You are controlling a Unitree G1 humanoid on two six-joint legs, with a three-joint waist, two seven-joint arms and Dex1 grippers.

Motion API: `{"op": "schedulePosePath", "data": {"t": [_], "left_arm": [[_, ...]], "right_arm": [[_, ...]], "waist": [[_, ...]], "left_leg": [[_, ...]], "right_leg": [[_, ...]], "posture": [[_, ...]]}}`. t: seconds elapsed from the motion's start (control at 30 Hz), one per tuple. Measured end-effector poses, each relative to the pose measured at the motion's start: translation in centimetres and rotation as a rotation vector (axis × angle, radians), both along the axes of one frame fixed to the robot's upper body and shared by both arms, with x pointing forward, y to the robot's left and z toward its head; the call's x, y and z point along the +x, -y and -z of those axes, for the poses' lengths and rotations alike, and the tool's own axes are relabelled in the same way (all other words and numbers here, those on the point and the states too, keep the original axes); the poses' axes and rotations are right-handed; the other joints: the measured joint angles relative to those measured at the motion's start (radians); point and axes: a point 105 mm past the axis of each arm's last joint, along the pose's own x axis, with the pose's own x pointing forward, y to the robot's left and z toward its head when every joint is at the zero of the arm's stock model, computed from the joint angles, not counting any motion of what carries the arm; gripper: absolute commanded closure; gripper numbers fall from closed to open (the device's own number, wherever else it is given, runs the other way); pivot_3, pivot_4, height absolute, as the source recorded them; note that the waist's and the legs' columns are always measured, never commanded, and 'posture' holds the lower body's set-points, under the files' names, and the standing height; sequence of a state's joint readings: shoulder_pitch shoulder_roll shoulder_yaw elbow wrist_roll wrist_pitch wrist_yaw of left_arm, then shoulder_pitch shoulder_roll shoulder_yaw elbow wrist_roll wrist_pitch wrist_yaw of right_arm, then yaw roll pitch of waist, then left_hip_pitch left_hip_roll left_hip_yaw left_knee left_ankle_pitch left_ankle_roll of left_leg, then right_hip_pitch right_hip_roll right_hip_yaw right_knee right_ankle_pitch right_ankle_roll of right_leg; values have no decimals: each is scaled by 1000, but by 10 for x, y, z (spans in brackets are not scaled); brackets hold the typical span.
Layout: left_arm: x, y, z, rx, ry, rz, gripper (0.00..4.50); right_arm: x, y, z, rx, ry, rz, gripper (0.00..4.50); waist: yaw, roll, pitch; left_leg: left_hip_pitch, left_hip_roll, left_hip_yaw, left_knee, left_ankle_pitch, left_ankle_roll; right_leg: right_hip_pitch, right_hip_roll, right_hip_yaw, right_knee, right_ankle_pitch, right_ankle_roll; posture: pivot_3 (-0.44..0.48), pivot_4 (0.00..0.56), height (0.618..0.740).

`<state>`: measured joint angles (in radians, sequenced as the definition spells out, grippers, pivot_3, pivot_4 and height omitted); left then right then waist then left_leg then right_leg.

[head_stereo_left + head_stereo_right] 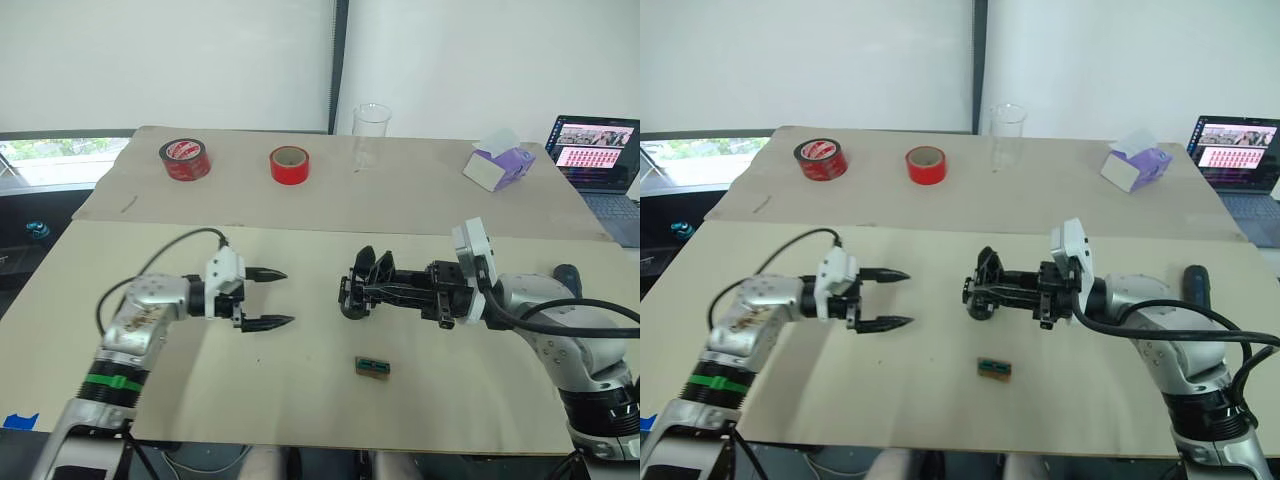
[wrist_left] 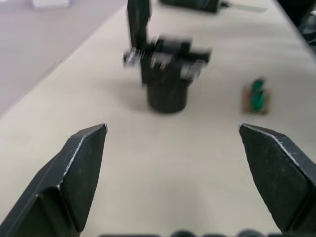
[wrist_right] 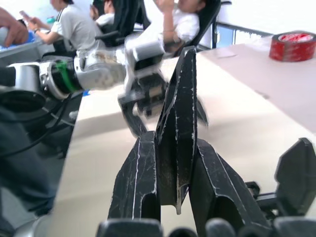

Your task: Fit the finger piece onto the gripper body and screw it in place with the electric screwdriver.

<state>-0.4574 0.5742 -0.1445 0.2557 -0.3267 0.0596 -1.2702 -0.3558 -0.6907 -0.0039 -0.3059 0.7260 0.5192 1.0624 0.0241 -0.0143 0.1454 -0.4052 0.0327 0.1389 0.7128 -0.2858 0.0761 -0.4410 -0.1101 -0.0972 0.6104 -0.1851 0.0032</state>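
Observation:
The gripper body is a chunky black block near the middle of the table, and it faces my left gripper. My right gripper is shut on the finger piece, a flat black wedge whose tip points up. It holds the piece right at the body. My left gripper stands open and empty a short way to the left of the body. The electric screwdriver lies on the table behind my right forearm, partly hidden by it.
A small green-brown block lies in front of the body. At the back stand two red tape rolls, a glass beaker, a tissue box and a laptop. People sit beyond the table's left end.

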Motion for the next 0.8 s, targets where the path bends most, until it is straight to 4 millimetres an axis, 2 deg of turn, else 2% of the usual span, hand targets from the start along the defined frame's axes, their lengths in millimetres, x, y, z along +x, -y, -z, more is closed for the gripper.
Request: {"op": "schedulePosePath", "data": {"t": [0.1,0.17,0.27,0.47,0.6,0.8], "left_arm": [[7,15,13,16,-12,26,0],[12,24,13,21,10,41,0],[22,48,13,9,34,66,0],[22,85,30,5,-8,119,0],[27,97,36,21,-9,105,0],[29,102,37,26,10,112,0]], "right_arm": [[6,4,2,2,16,15,4087],[8,5,4,1,21,17,4088],[8,5,7,-25,41,7,4089],[6,3,18,-27,14,13,4090],[1,3,22,-30,8,16,4090],[-3,3,22,-29,16,24,4090]], "waist": [[-3,0,0],[-5,0,0],[-3,0,0],[-11,0,0],[-12,0,0],[-10,0,0]], "left_leg": [[0,0,1,0,0,0],[0,0,1,0,0,0],[0,0,0,0,-1,2],[0,0,0,0,-1,3],[0,0,-1,0,-1,3],[1,0,-1,0,-2,4]], "right_leg": [[0,0,0,0,0,0],[0,0,0,0,0,0],[0,0,-1,1,0,0],[0,0,-1,1,1,0],[0,0,-1,1,1,0],[1,-1,-2,1,1,0]], "posture": [[0,150,740],[0,150,740],[0,150,740],[0,150,740],[0,150,740],[0,150,740]]}}
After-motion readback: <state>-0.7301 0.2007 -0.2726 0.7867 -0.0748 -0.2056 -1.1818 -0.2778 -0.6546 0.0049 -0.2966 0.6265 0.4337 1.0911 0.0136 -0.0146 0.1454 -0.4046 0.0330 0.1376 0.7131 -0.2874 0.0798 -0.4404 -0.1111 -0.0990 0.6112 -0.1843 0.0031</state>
